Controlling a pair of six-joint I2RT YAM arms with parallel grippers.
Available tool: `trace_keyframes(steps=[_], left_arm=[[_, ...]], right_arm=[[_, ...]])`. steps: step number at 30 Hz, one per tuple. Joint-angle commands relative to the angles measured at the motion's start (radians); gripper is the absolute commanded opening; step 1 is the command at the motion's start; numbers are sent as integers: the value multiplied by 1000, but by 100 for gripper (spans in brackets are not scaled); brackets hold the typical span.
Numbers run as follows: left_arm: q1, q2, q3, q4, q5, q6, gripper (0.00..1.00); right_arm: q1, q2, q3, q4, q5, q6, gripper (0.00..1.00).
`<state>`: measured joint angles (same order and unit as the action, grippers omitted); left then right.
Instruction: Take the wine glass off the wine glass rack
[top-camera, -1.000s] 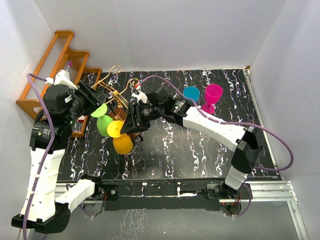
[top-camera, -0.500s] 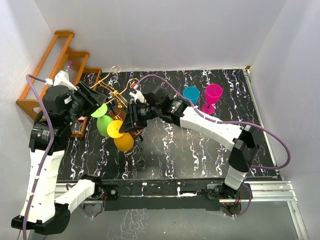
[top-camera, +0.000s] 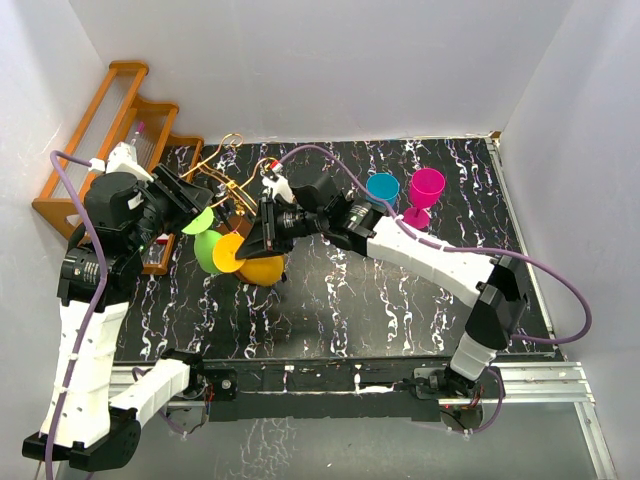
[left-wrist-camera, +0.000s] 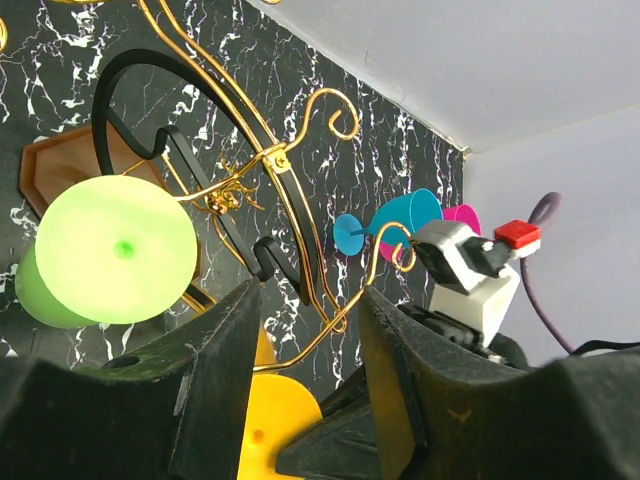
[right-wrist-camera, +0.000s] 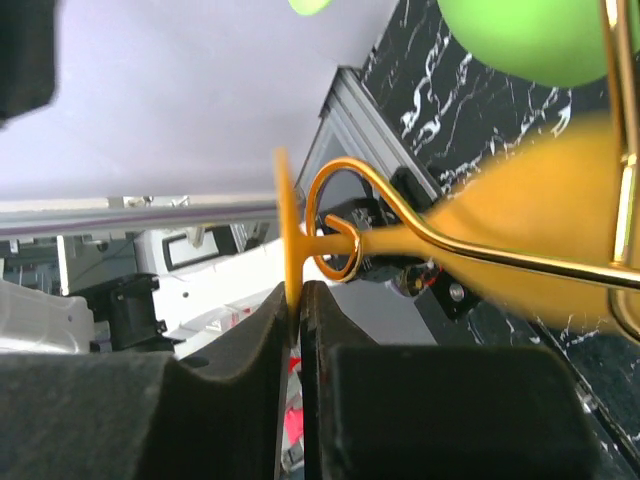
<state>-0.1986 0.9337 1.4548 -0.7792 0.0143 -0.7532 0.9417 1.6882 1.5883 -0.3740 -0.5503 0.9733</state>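
Marble-patterned black table (top-camera: 400, 300) fills the floor of the white-walled cell, with an orange-brown wooden stepped shelf (top-camera: 120, 100) leaning at its far left corner. Just beside the shelf stands the wine glass rack (left-wrist-camera: 275, 157), gold wire with curled ends on a brown wooden base. Two plastic wine glasses hang on it, feet up and toward the near side: a green wine glass (top-camera: 207, 248) on the left and a yellow wine glass (top-camera: 260, 268) just right of it, its stem lying in one of the rack's scroll curls. Well apart, at the far right, a blue wine glass (top-camera: 382, 186) and a magenta wine glass (top-camera: 426, 190) stand next to each other on the table. The right end effector (right-wrist-camera: 297, 295) is clamped on the thin edge of the yellow glass's foot. The left end effector (left-wrist-camera: 305, 300) sits at the rack's left side, fingers apart with gold wire running between them.
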Motion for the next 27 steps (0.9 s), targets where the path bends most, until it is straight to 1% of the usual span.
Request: trace_keyframes(steps=[1, 13, 27], left_arm=[[-1, -16, -6, 12, -1, -8, 42], [-1, -23, -6, 8, 1, -9, 42], [0, -39, -11, 1, -4, -11, 42]], right_arm=[[-9, -66, 19, 153, 72, 57, 8], [-13, -34, 37, 184, 134, 100, 8], [-6, 46, 95, 220, 19, 116, 8]])
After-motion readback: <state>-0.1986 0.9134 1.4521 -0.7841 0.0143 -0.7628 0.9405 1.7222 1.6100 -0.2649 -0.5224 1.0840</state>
